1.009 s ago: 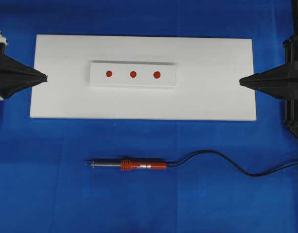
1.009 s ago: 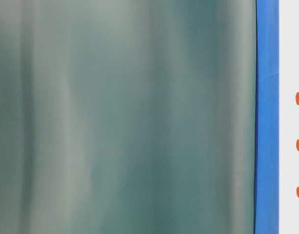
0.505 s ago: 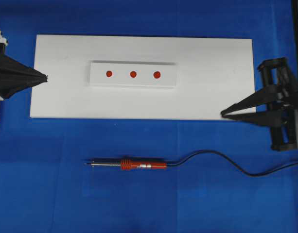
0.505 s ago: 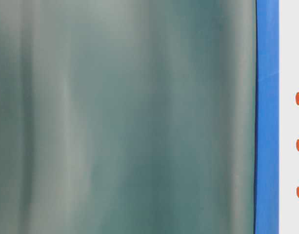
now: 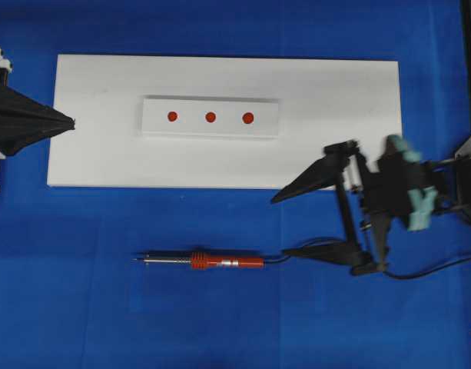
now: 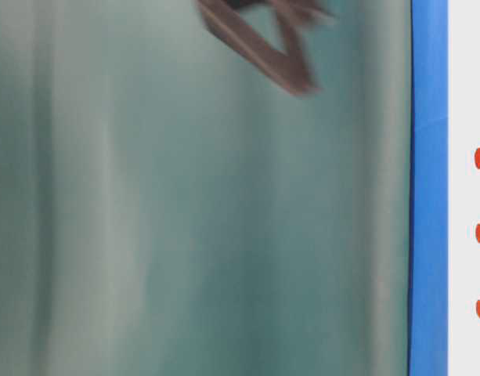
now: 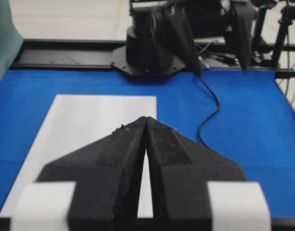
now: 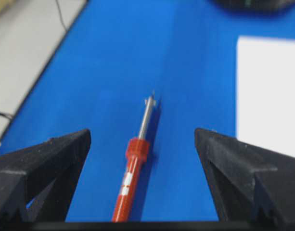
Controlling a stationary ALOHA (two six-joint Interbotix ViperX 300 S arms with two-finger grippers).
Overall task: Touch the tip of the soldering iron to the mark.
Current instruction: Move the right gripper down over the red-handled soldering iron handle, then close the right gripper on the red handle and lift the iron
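The soldering iron (image 5: 227, 261) lies flat on the blue cloth in front of the white board, its tip (image 5: 137, 259) pointing left. Three red marks (image 5: 210, 117) sit in a row on a raised white block (image 5: 157, 127). My right gripper (image 5: 280, 226) is open wide just right of the handle's cord end and touches nothing. In the right wrist view the iron (image 8: 130, 173) lies ahead between the spread fingers of that gripper (image 8: 142, 134), tip (image 8: 152, 97) pointing away. My left gripper (image 5: 70, 121) is shut and empty at the board's left edge, and its wrist view shows its (image 7: 146, 119) jaws pressed together.
The white board (image 5: 335, 100) covers the middle of the blue cloth. The black cord (image 5: 419, 270) trails right from the handle, partly under my right gripper. A blurred green surface fills most of the table-level view, with marks (image 6: 478, 158) at its right edge.
My right gripper has opened wide and swung from the board's right edge left and forward to the iron's cord end. The left gripper and the iron have not moved.
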